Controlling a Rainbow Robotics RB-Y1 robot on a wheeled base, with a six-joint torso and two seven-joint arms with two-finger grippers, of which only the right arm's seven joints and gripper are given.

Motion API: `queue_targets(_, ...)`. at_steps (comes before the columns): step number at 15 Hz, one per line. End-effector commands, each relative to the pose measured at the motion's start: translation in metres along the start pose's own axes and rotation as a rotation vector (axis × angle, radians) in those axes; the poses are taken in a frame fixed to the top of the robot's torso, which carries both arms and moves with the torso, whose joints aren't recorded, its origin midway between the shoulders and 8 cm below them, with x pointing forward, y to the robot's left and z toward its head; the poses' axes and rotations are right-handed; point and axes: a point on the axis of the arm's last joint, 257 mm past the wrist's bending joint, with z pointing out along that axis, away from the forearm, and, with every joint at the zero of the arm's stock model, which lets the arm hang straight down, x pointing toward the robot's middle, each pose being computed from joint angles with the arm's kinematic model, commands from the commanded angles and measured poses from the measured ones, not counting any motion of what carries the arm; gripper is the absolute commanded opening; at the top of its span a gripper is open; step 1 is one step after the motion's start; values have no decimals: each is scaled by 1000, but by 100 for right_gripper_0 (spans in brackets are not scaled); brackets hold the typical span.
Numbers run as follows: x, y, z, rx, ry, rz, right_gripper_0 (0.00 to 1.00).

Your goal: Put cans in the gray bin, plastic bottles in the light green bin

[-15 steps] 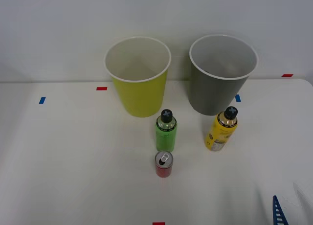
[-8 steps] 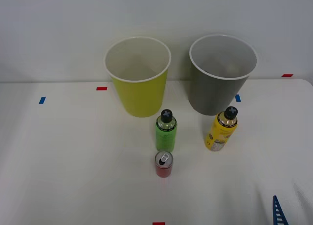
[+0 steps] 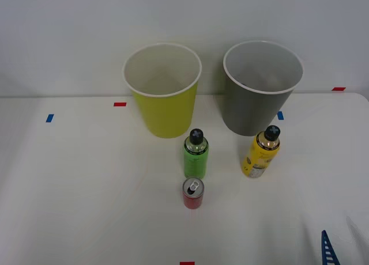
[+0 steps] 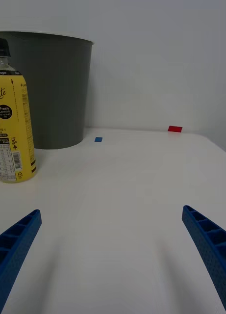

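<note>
A red can [image 3: 193,193] with a silver pull-tab top stands on the white table, just in front of the green bottle [image 3: 196,154]. The yellow bottle [image 3: 260,152] [image 4: 11,136] with a black cap stands to the right, right before the gray bin [image 3: 259,87] [image 4: 54,88]. The light green bin [image 3: 164,88] stands left of the gray one. One blue fingertip [image 3: 328,250] rises at the bottom right corner of the front view. In the wrist view my right gripper [image 4: 113,255] is open and holds nothing, well short of the yellow bottle.
Small red tape marks [image 3: 120,104] and blue tape marks [image 3: 49,118] dot the white table [image 3: 86,184]. A pale wall stands right behind the bins. Bare tabletop spreads left of the bottles and between my gripper and the yellow bottle.
</note>
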Motion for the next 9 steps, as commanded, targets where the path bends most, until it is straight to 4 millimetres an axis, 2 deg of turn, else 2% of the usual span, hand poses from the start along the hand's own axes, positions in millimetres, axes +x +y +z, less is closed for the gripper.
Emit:
queue_targets(1,0,0,0,0,0,0,100)
queue_targets(9,0,0,0,0,0,0,100)
